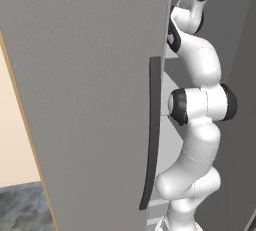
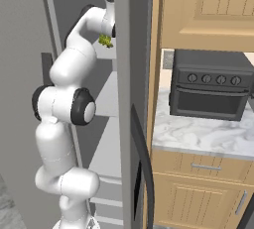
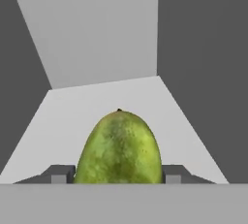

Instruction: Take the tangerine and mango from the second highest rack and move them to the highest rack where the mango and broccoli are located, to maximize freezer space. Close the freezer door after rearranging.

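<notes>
In the hand view a lime-green mango (image 3: 118,148) stands upright between my gripper's (image 3: 116,175) two dark fingertips (image 3: 60,174), which press against its sides. Under it lies a pale-grey rack (image 3: 72,111), with the freezer's grey back and side walls behind. My arm (image 1: 197,100) reaches high into the freezer (image 2: 79,0), past the open freezer door (image 1: 90,100) with its dark curved handle (image 1: 152,125). A small green lump (image 2: 104,40) shows by my wrist in the right base view; I cannot tell what it is. The tangerine is out of view.
The other grey door (image 2: 130,99) stands open, edge-on, to the right of my arm, its dark handle (image 2: 141,163) low down. Right of it are a black oven (image 2: 213,89) on a marble counter (image 2: 198,136) and wooden cabinets (image 2: 208,10).
</notes>
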